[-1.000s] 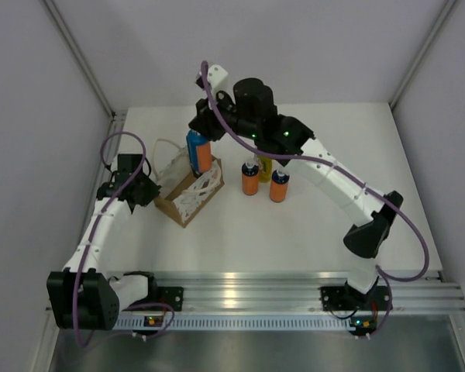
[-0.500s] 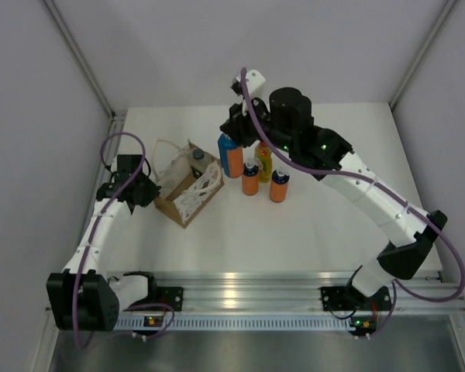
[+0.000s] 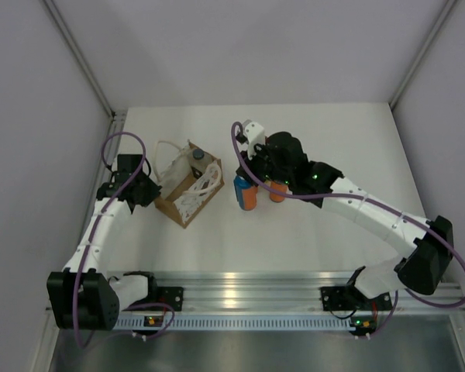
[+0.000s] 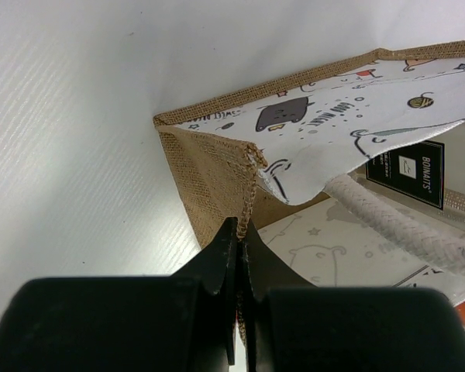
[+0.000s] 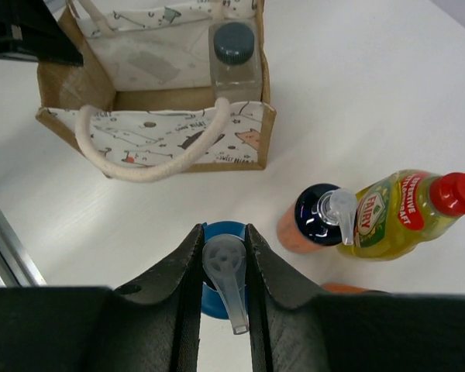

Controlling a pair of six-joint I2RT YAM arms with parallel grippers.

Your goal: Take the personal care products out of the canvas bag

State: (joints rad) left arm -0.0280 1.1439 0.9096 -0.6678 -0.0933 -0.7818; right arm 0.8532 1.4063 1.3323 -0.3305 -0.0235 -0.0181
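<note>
white table | alu rail @ near edge | grey walls L/R/back

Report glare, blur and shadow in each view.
Top external: glare on the metal rail, light otherwise even. Left wrist: left hand silhouetted black, canvas bag print sharp. Right wrist: right hand dark, the orange-and-blue bottle it grips crisp.

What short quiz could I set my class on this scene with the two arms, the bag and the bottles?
1. True or false: the left claw is shut on the edge of the canvas bag.
2. What does the right claw hold? A nothing; B an orange-and-blue bottle; C a sponge.
3. How many bottles are inside the bag?
Key: 1 true; 2 B; 3 one, the whitish bottle with a dark cap.
</note>
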